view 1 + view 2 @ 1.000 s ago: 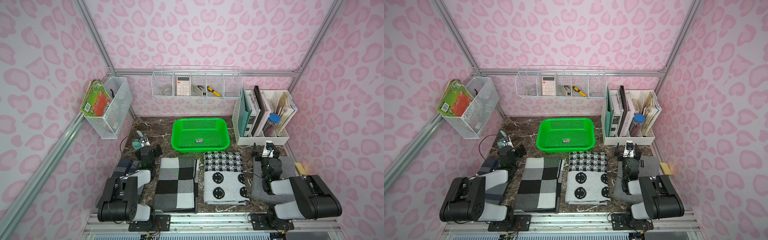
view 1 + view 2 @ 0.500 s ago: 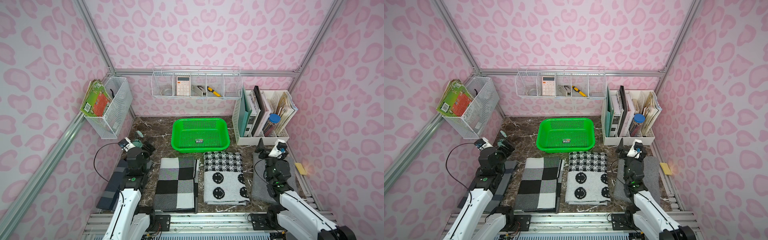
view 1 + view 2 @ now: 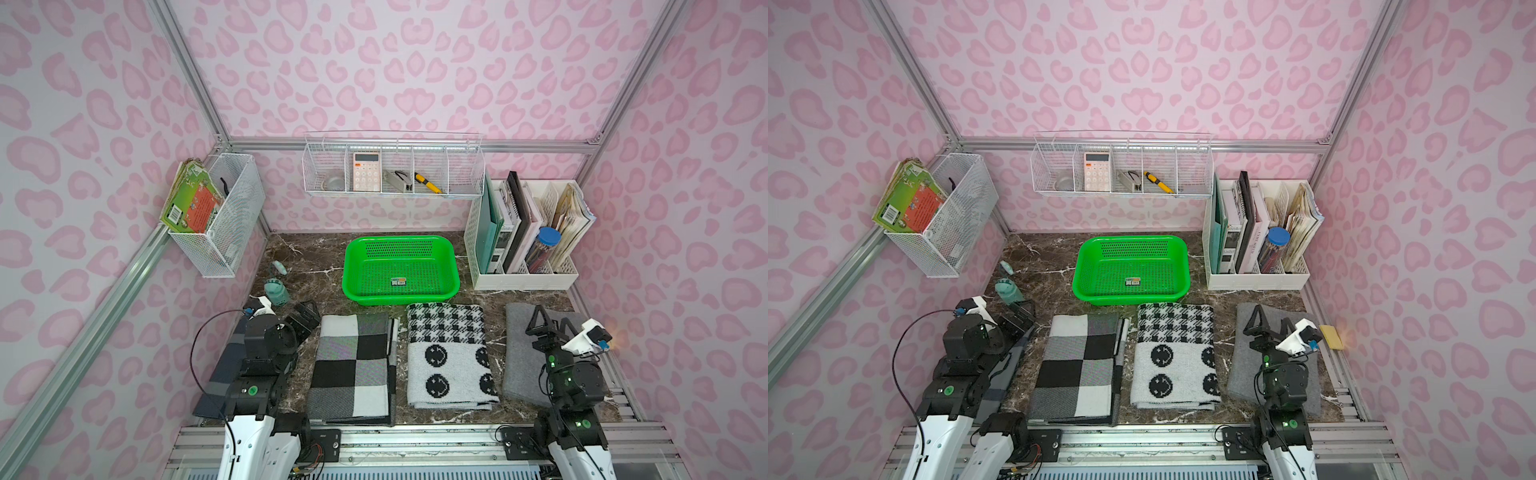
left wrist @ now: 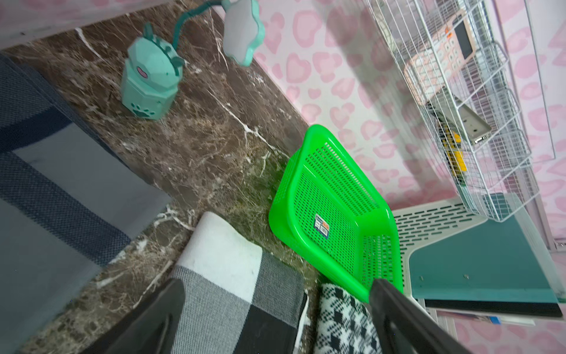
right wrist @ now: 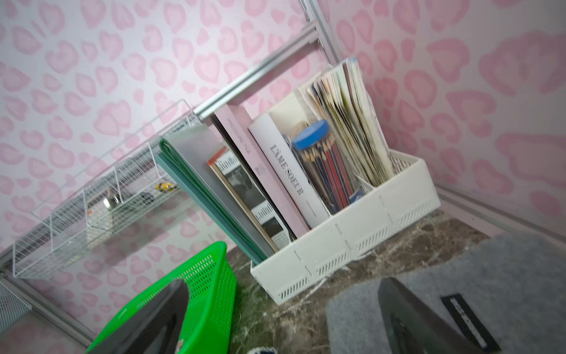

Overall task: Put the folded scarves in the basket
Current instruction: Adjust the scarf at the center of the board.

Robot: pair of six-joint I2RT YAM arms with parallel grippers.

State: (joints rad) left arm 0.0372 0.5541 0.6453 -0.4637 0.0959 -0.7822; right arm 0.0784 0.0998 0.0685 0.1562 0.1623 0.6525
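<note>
The bright green basket (image 3: 401, 241) (image 3: 1131, 241) (image 4: 337, 171) (image 5: 208, 275) stands at the back middle, holding only a small label. Several folded scarves lie in a row in front of it: a dark blue striped scarf (image 3: 224, 365) (image 4: 46, 199), a checked scarf (image 3: 353, 365) (image 3: 1079, 365) (image 4: 229, 275), a houndstooth scarf with smileys (image 3: 449, 357) (image 3: 1175, 353) and a grey scarf (image 3: 517, 353) (image 5: 490, 275). My left gripper (image 3: 305, 318) (image 4: 275, 306) hangs open over the checked scarf's far left corner. Above the grey scarf's far end, my right gripper (image 3: 548, 322) (image 5: 281, 306) is open too. Both hold nothing.
A teal lamp (image 3: 276, 291) stands at the back left. To the right of the basket is a white file organizer (image 3: 523, 278) with books. White wire baskets hang on the back wall (image 3: 395, 166) and the left wall (image 3: 224, 216). A yellow sponge (image 3: 1331, 336) lies at the right edge.
Both arms have unfolded and risen from their low rest pose, lifting the open grippers above the scarves. The scarves and the basket have not moved.
</note>
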